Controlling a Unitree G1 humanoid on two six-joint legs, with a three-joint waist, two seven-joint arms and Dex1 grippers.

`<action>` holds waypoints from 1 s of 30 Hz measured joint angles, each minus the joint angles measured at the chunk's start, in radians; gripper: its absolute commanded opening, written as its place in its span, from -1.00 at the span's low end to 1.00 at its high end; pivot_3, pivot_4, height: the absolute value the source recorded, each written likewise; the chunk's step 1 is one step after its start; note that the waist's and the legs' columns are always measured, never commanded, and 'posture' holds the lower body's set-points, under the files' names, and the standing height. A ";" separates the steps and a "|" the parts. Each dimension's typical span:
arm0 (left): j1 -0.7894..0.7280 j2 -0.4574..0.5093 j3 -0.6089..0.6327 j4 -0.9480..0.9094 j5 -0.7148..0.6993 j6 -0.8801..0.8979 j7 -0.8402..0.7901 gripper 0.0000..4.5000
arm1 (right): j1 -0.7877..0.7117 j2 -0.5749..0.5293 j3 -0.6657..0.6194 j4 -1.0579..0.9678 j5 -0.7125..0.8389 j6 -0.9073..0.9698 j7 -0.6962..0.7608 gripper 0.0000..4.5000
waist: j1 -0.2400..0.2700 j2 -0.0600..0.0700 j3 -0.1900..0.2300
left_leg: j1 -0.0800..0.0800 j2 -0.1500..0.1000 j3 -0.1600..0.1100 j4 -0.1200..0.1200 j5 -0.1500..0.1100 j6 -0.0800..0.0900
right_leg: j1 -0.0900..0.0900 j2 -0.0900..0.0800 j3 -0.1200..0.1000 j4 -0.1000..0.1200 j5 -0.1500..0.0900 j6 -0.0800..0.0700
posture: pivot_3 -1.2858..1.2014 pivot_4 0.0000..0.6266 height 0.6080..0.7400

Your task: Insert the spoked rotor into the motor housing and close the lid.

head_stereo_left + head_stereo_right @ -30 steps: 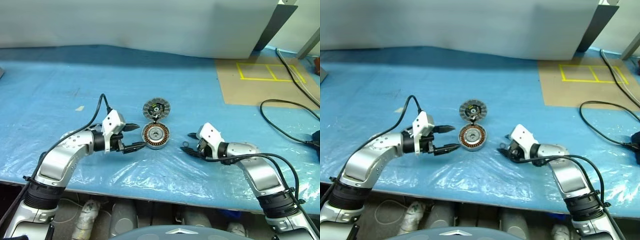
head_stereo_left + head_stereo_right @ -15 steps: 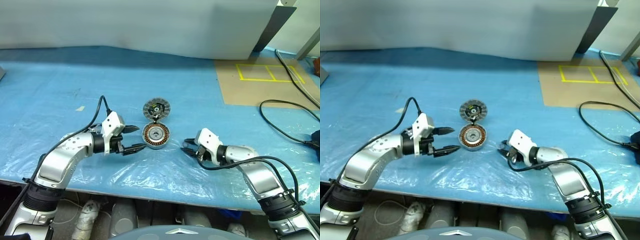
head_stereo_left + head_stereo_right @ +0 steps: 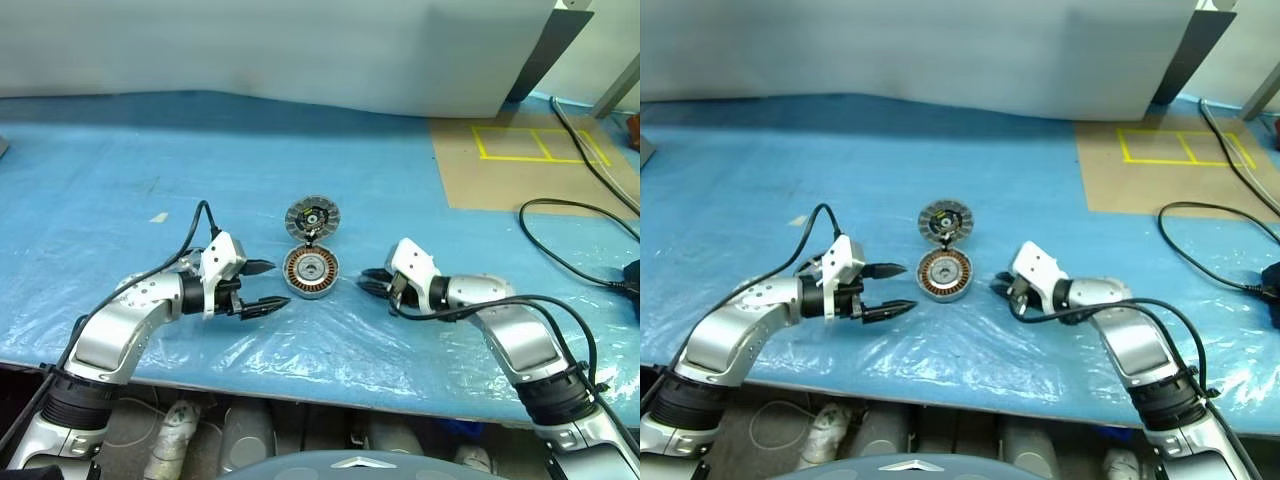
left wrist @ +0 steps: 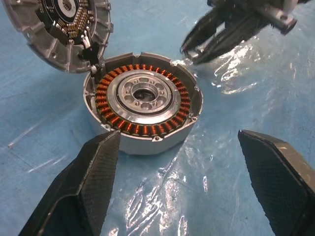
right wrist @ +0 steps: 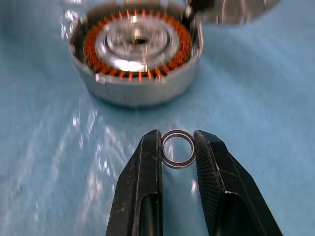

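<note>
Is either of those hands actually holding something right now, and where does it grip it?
The right hand pinches a small dark ring by its outer edge, one finger on each side. The left hand is open and holds nothing.

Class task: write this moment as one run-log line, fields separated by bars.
right pincer: shut on small ring | left pincer: open, empty | motor housing: on table, windings exposed | lid: open, still joined to housing

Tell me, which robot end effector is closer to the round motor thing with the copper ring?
Left, only slightly. The left end effector sits open just beside the motor housing, apart from it. The right end effector is on the other side, a bit farther, pinching a small ring.
</note>
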 measured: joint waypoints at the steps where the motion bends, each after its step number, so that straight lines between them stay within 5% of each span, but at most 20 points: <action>1: 0.009 0.000 0.000 0.000 0.001 -0.008 -0.001 0.79 | -0.021 0.004 -0.002 -0.007 0.012 0.008 0.003 -0.74 | 0.000 0.000 0.000 | 0.000 0.000 0.000 0.000 0.000 0.000 | 0.000 0.000 0.000 0.000 0.000 0.000 | 0.03 -0.52 1.00; 16: 0.090 -0.007 -0.004 0.007 0.020 -0.079 0.005 0.79 | -0.259 0.133 0.144 0.279 -0.016 -0.117 0.090 -0.74 | 0.000 0.000 0.000 | -0.001 0.000 0.001 -0.001 0.000 0.000 | 0.000 0.000 -0.001 -0.001 0.000 0.000 | 0.03 -0.52 1.00; 30: 0.138 -0.013 0.003 0.200 0.053 -0.282 -0.045 0.79 | -0.290 0.167 0.197 0.401 -0.085 -0.239 0.147 -0.74 | 0.000 0.000 0.000 | -0.001 0.000 0.001 0.000 0.000 0.000 | -0.001 0.000 -0.001 0.000 0.000 0.000 | 0.03 -0.52 1.00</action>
